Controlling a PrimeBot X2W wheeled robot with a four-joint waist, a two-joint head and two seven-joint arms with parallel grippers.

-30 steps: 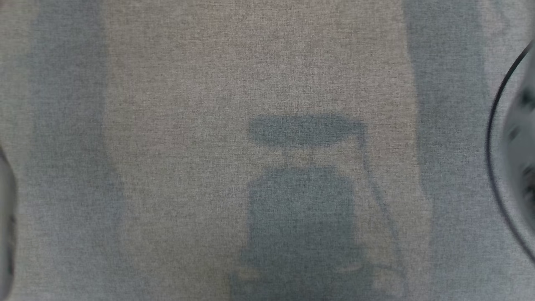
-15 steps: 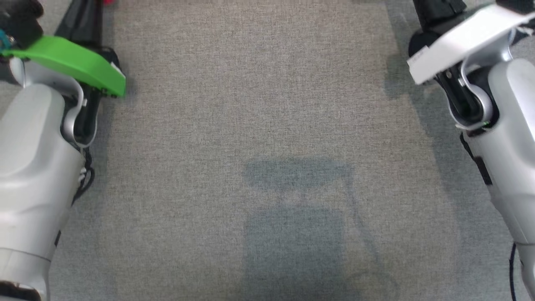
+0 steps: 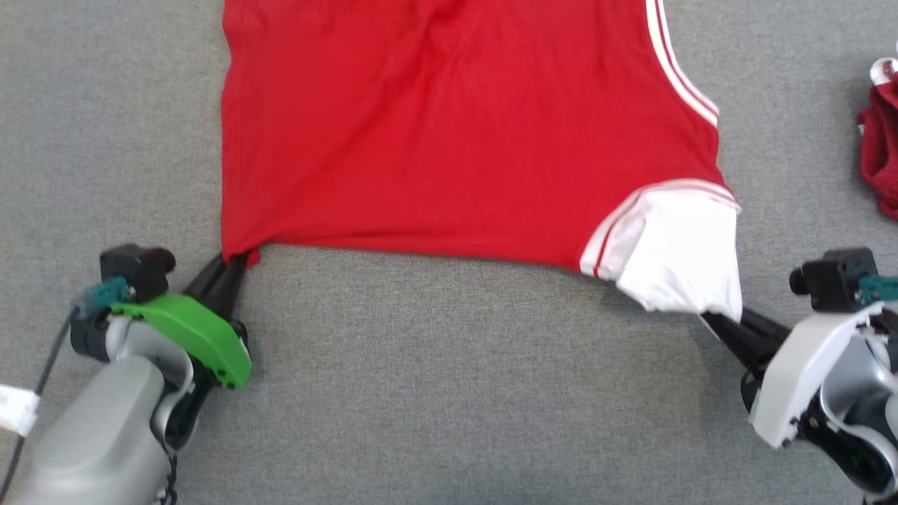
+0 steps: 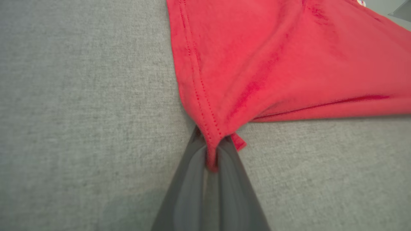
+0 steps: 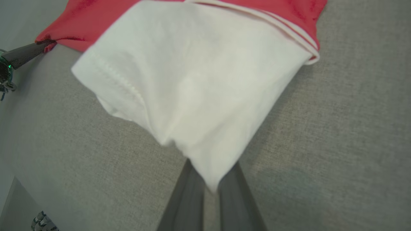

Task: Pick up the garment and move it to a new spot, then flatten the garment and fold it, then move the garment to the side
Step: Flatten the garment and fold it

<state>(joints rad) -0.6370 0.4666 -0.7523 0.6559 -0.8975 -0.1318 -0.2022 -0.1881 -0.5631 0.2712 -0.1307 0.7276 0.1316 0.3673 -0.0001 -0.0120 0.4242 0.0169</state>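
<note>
A red garment (image 3: pixel 449 126) with white stripes and a white sleeve (image 3: pixel 680 259) lies spread on the grey cloth surface, running off the top of the head view. My left gripper (image 3: pixel 235 258) is shut on its near left corner; in the left wrist view the red hem (image 4: pixel 210 150) is pinched between the dark fingers (image 4: pixel 189 192). My right gripper (image 3: pixel 712 319) is shut on the tip of the white sleeve (image 5: pixel 199 96), whose cloth hangs over the fingertips (image 5: pixel 189 199). The near edge of the garment is pulled taut between the two grippers.
Another dark red bundle of cloth (image 3: pixel 880 158) lies at the right edge of the head view. Bare grey surface (image 3: pixel 456 393) stretches between my two arms, in front of the garment.
The head camera has swung, so the whole picture has shifted. The garment has come into view, and both grippers now show lower in the frame, each holding a corner.
</note>
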